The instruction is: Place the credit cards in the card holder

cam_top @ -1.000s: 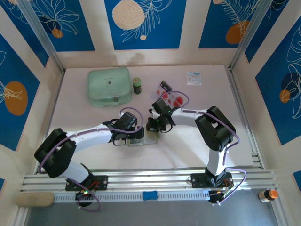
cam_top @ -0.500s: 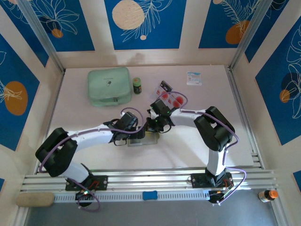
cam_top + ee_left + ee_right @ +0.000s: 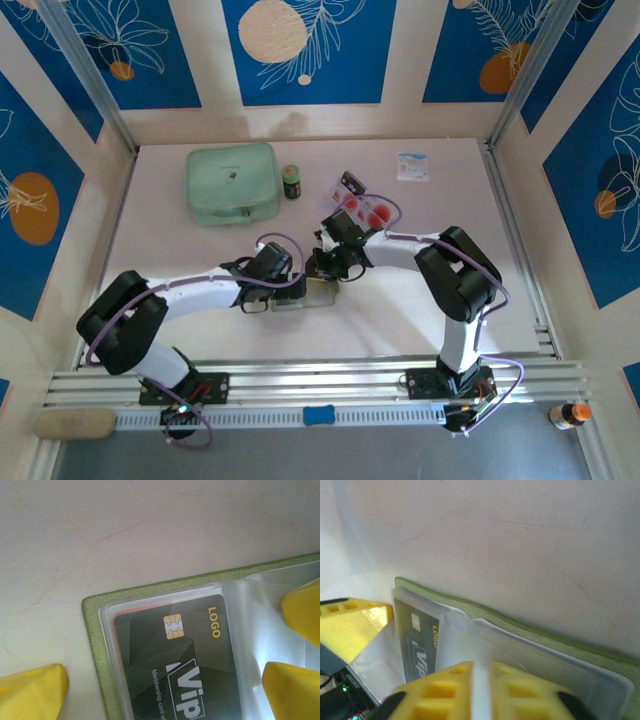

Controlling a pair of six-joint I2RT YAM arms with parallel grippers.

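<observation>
The pale tabletop (image 3: 160,240) carries a mint-green zip case (image 3: 231,184) at ten o'clock, a small jar (image 3: 291,181) at twelve, a white packet (image 3: 413,166) and clear tray (image 3: 347,183) toward one, and the open card holder (image 3: 305,296) near six.

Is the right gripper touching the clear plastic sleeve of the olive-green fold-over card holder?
Touching. Right wrist view: the olive-green card holder's clear plastic sleeve lies right at the right gripper's slightly open fingertips.

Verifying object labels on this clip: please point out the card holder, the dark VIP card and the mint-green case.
card holder (image 3: 96,645), left wrist view, olive fabric edge.
dark VIP card (image 3: 172,666), left wrist view, face below the chip.
mint-green case (image 3: 232,183), top external view, lid centre.
</observation>
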